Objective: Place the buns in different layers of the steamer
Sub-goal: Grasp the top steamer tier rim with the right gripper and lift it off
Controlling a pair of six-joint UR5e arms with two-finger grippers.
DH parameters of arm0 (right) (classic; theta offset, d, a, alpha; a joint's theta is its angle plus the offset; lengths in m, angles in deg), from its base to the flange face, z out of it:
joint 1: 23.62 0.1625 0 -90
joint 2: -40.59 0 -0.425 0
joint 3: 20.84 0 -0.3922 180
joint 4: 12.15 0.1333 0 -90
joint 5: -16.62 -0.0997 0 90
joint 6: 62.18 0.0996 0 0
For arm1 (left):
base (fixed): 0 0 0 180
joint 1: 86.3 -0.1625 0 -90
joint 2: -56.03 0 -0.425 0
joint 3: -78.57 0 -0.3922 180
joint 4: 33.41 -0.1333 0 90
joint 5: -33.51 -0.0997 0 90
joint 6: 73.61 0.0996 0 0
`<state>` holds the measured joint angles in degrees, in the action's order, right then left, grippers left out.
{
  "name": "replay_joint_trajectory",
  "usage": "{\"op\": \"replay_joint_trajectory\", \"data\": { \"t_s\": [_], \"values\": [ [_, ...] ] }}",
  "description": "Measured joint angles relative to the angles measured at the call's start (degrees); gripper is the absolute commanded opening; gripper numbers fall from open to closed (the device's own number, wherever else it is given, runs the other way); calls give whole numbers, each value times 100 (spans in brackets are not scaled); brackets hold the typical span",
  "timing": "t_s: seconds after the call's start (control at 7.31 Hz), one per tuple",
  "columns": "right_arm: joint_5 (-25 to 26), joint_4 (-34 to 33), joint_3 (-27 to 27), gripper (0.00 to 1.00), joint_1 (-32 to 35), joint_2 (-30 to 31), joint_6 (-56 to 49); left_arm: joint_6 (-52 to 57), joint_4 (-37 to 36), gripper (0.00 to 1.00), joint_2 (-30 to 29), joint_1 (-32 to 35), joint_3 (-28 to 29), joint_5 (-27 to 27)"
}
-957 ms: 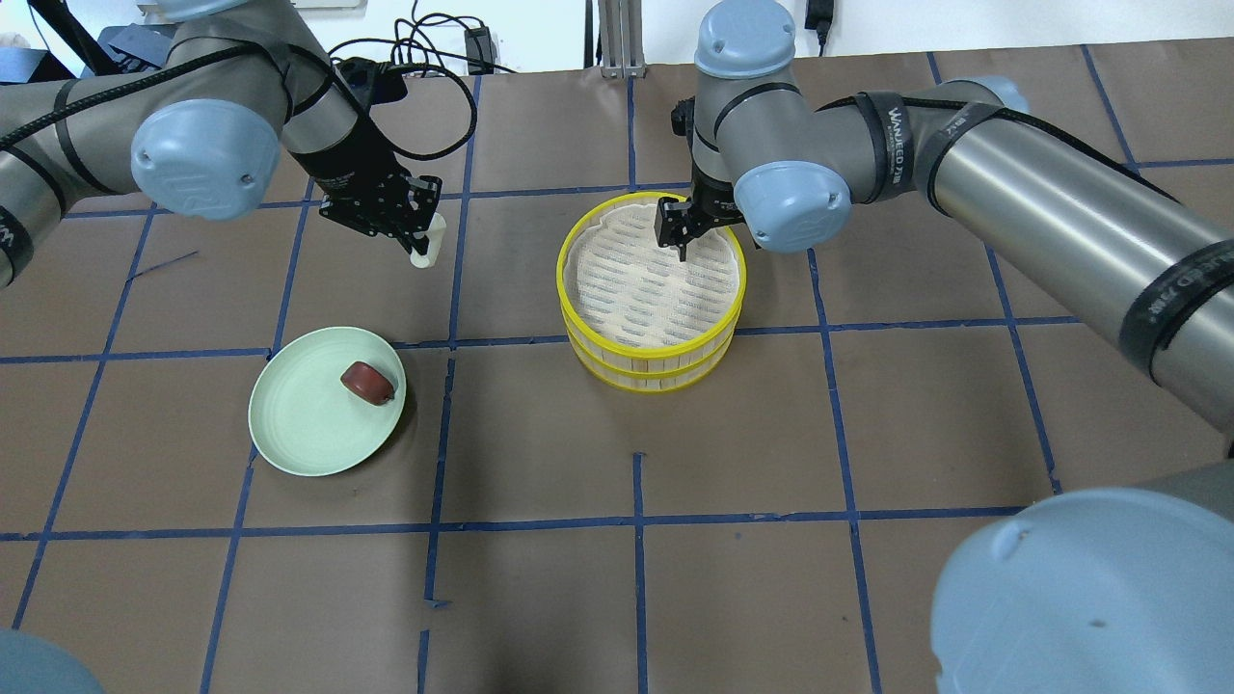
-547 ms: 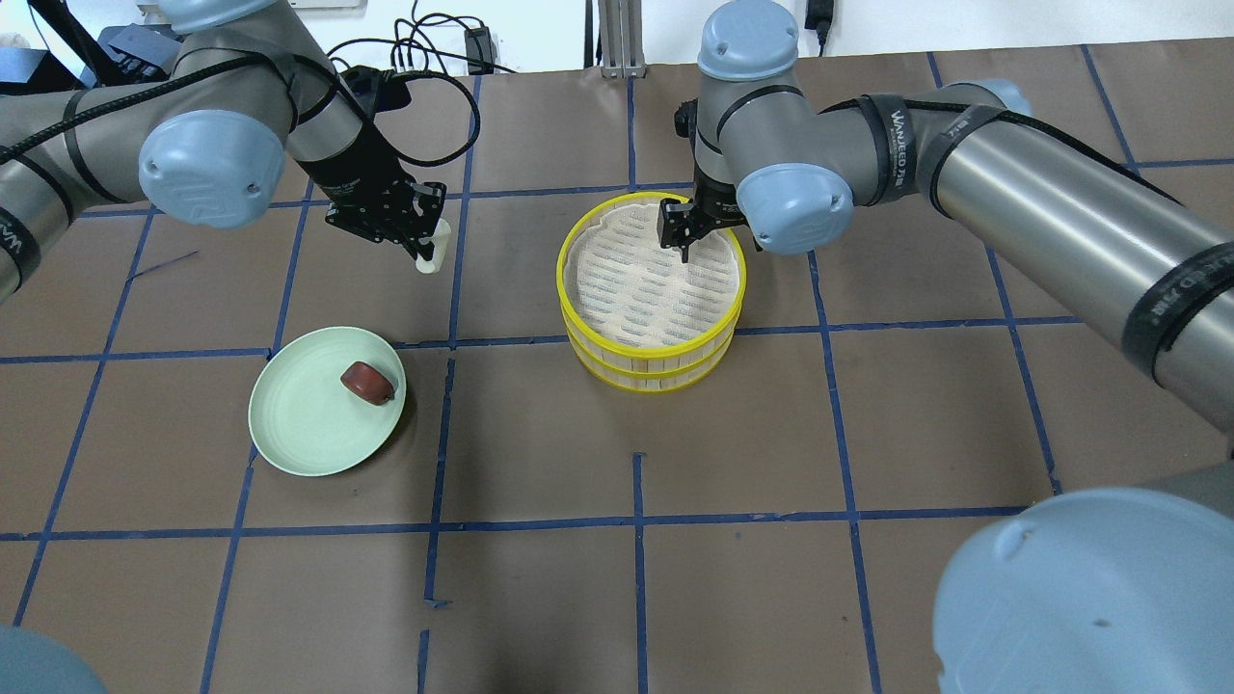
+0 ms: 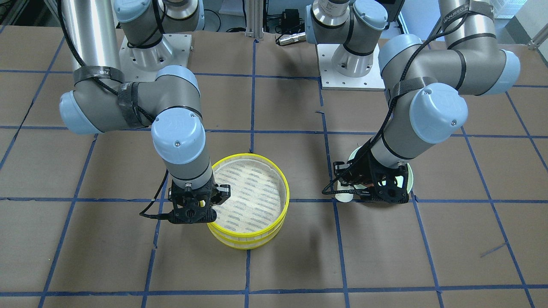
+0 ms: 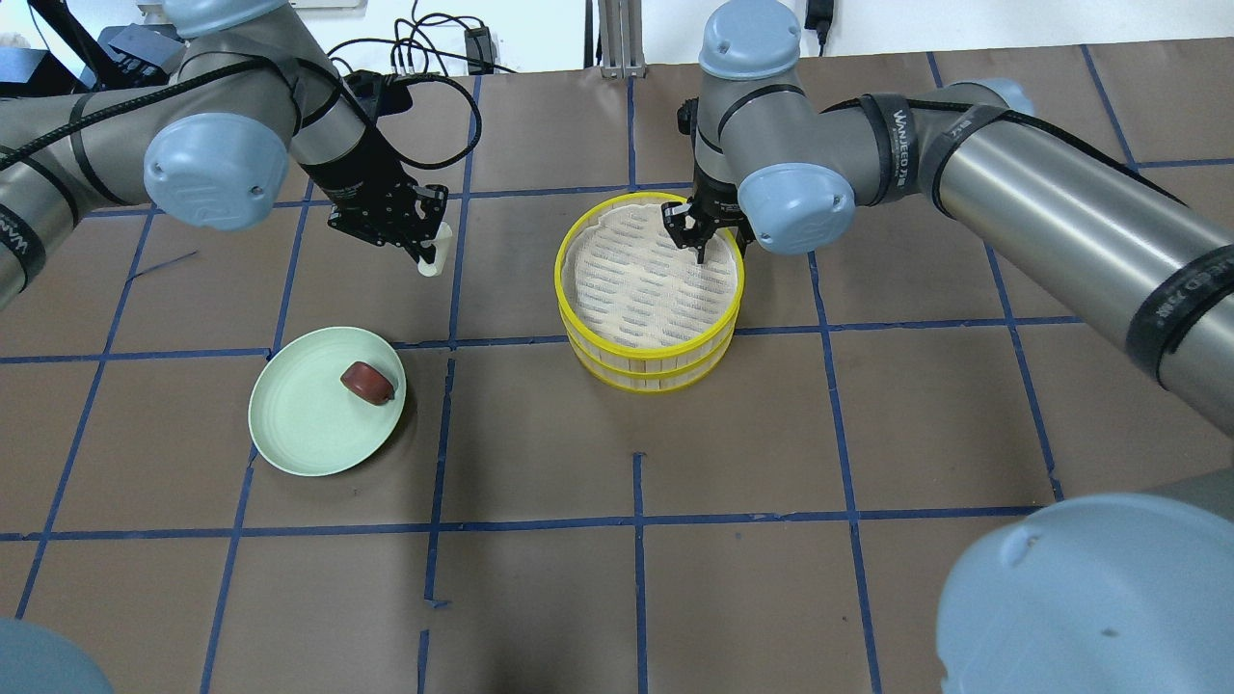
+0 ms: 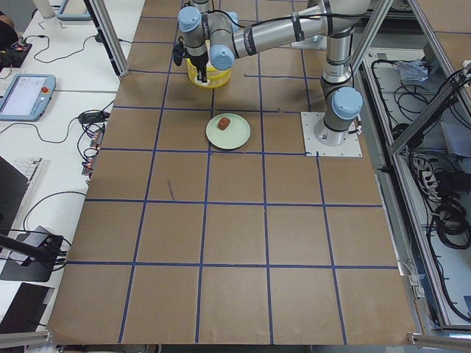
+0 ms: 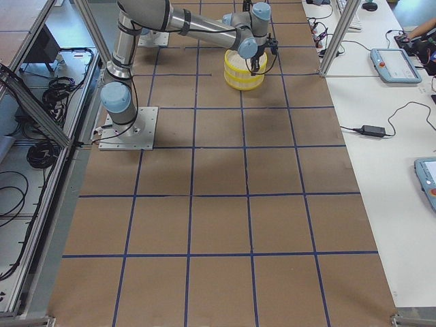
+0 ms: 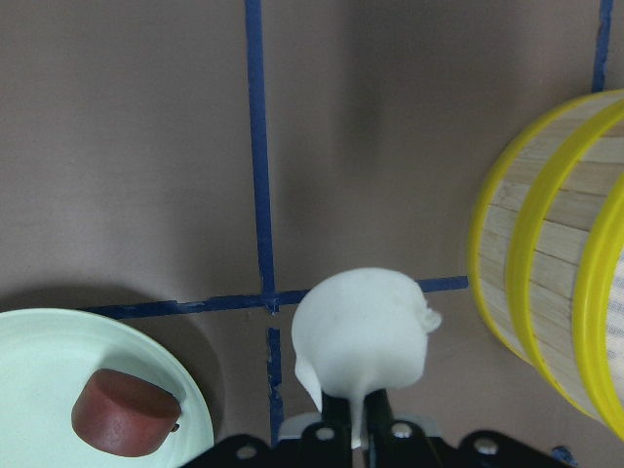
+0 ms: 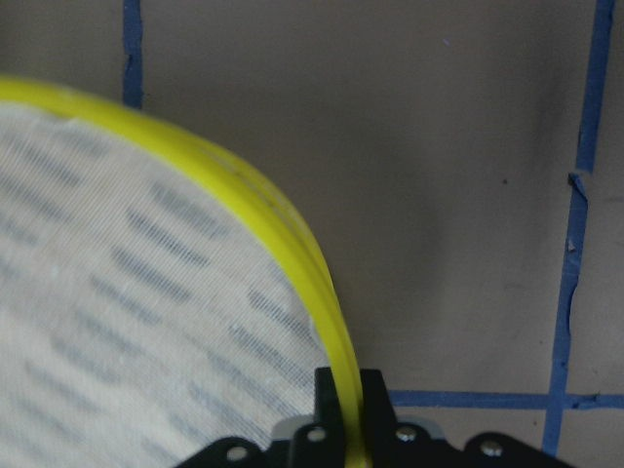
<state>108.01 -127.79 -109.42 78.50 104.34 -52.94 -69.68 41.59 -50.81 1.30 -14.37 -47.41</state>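
The steamer (image 4: 562,289) stands as two stacked yellow-rimmed trays at the table's middle; it also shows in the front-facing view (image 3: 283,191). The top tray's woven bottom holds nothing. My right gripper (image 4: 701,246) is at the top tray's far rim. In the right wrist view its fingers are closing on the yellow rim (image 8: 327,322), one on each side. My left gripper (image 4: 424,253) is shut on the white bun (image 4: 433,258) and holds it above the table, left of the steamer; the bun shows in the left wrist view (image 7: 361,331). The dark reddish-brown bun (image 4: 367,381) lies on the pale green plate (image 4: 294,424).
Blue tape lines (image 4: 636,520) cross the brown table cover. Cables (image 4: 424,39) lie at the far edge behind the left arm. In the front-facing view the left arm hides most of the plate (image 3: 409,177).
My right gripper has begun to close on the tray's far rim. My left gripper has barely moved with the white bun.
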Motion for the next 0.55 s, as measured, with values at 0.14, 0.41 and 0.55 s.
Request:
{"op": "replay_joint_trajectory", "data": {
  "t_s": [0.14,0.41,0.55],
  "values": [
    [83,180,7,2,-7,108,7,1,-2,14,-3,1,-8,3],
    [314,792,32,2,-159,583,-72,-39,-11,14,-5,3,-4,7],
    [358,1167,96,2,-465,834,-280,-179,-45,14,-7,26,12,67]
  ]
}}
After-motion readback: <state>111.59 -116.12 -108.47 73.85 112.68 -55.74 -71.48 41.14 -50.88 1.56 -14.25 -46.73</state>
